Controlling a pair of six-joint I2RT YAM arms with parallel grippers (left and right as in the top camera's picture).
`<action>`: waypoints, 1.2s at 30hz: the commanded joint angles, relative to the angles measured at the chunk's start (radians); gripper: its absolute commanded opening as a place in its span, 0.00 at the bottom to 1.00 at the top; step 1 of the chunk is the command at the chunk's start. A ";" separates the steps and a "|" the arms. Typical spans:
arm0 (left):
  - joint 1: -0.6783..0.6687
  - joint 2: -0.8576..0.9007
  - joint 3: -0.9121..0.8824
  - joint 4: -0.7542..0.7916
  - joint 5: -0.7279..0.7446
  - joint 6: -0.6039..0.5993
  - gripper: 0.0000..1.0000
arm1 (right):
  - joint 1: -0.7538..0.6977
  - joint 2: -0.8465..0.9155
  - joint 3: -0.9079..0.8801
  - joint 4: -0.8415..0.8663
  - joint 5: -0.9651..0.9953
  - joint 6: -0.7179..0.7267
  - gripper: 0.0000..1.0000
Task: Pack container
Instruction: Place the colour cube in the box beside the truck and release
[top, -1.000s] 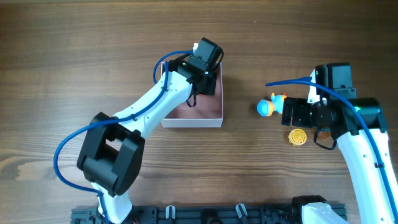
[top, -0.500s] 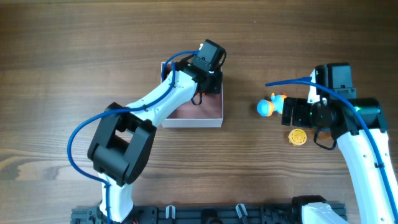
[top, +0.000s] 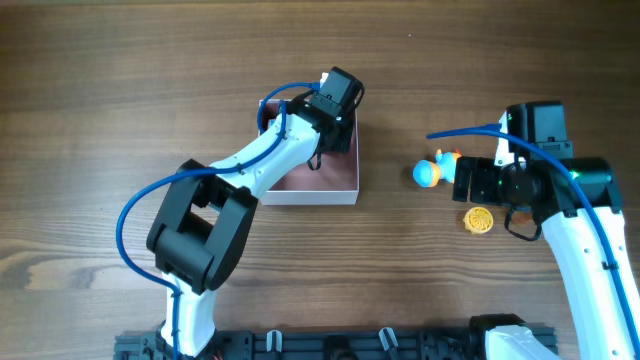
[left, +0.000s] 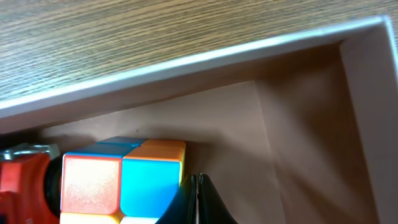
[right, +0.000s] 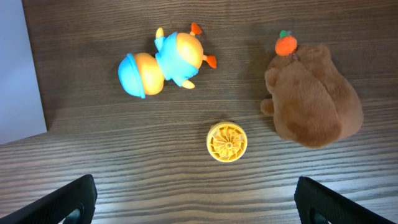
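Shifted slightly over the mid-table container (top: 318, 186) this past second, with left gripper (left: 198, 184) pinched shut empty beside the puzzle cube (left: 124, 180) already inside and right gripper (right: 199, 202) spread wide above the unpacked duck toy (right: 165, 65).

Container (top: 308, 198): far half roofed by left arm (top: 250, 160); near half of pink floor bare, open from above. Inside, multicoloured cube (left: 121, 186) against wall, red object (left: 18, 186) just beside it; left claw (left: 198, 202), tips together, at cube's other side; corner past it free. Table (top: 150, 60) strip between container and toys bare. Right claw (right: 196, 205) spread wide. Yellow disc (right: 227, 142), blue-orange toy (right: 161, 65) and brown plush (right: 314, 93) all apart, gaps passable.
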 joint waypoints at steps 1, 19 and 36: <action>0.000 0.014 0.007 0.000 -0.045 0.011 0.04 | -0.002 -0.002 0.023 -0.003 0.017 0.006 1.00; -0.003 0.013 0.007 0.018 -0.146 -0.013 0.22 | -0.002 -0.002 0.023 -0.003 0.017 0.006 1.00; 0.154 -0.517 0.007 -0.340 -0.092 -0.043 0.39 | -0.002 -0.002 0.024 0.031 -0.088 -0.015 0.99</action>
